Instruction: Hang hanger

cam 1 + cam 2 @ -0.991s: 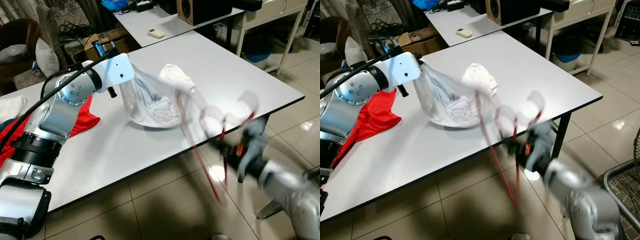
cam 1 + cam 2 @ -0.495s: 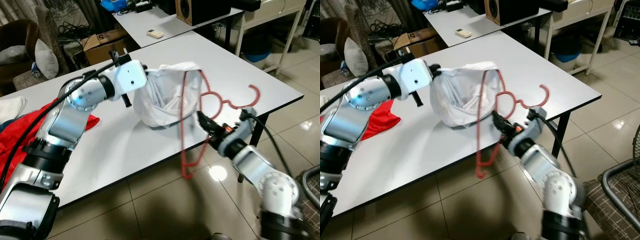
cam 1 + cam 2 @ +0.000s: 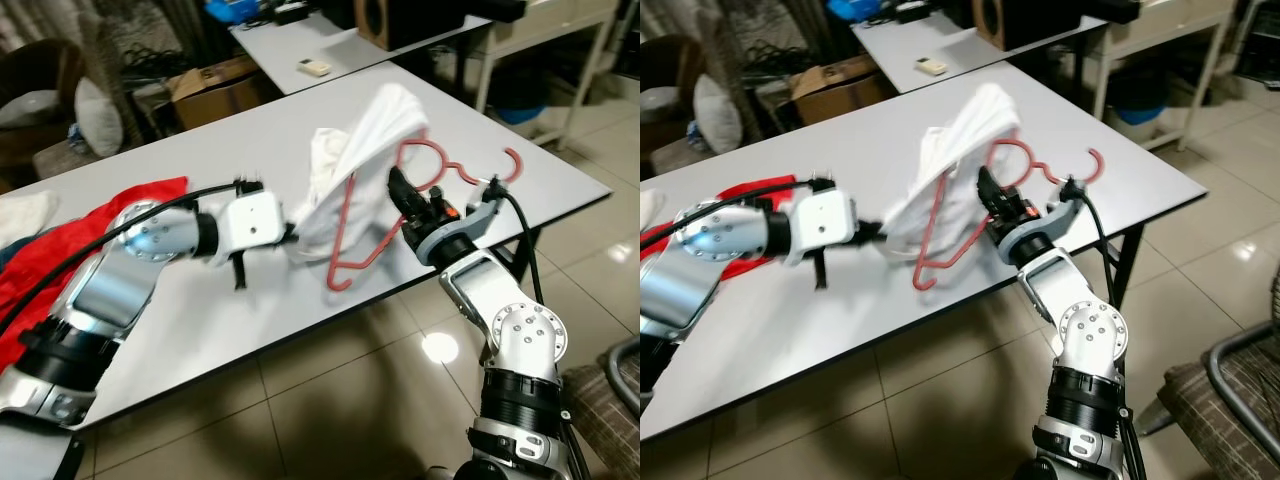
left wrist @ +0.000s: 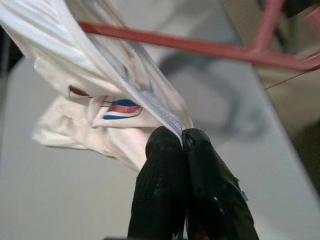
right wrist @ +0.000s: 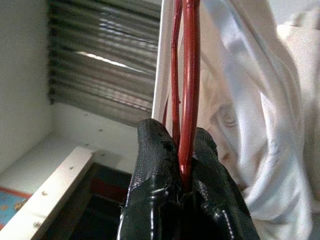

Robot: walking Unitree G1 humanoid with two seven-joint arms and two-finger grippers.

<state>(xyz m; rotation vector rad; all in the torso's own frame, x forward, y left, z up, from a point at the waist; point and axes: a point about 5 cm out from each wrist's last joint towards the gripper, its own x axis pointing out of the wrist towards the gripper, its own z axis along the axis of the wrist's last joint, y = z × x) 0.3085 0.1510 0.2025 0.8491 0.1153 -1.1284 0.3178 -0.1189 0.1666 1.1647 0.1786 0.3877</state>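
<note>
Evidently mid-step: getting the hanger (image 3: 340,225) into the shirt (image 3: 370,135), ahead of any hanging. Looks like roughly the middle of the task.

Right jaws: pinched tight on the hanger's red wire near its neck, with the hook out past them toward the table's right corner. Left jaws: closed flat on a fold of the shirt's hem, drawing it taut toward the robot's left.

Hanger: red and thin, held tilted above the table (image 3: 300,120). One shoulder tucked up inside the white cloth, the lower bar and other corner hanging bare below, near the front edge. Shirt: white and limp, pulled into a peak over the hanger, with a small red, white and blue label close to the gripped hem. Cannot tell whether the hanger has gone through the neck opening or merely lies under a fold.

Next, probably: hold the hem stretched, ease the hanger further in until both shoulders seat, then let go of the cloth. Calls for slow, small pushes; thin cloth likely to bunch or slide off the smooth wire.

Red cloth (image 3: 60,240) on the table's left side, well apart from all this.
</note>
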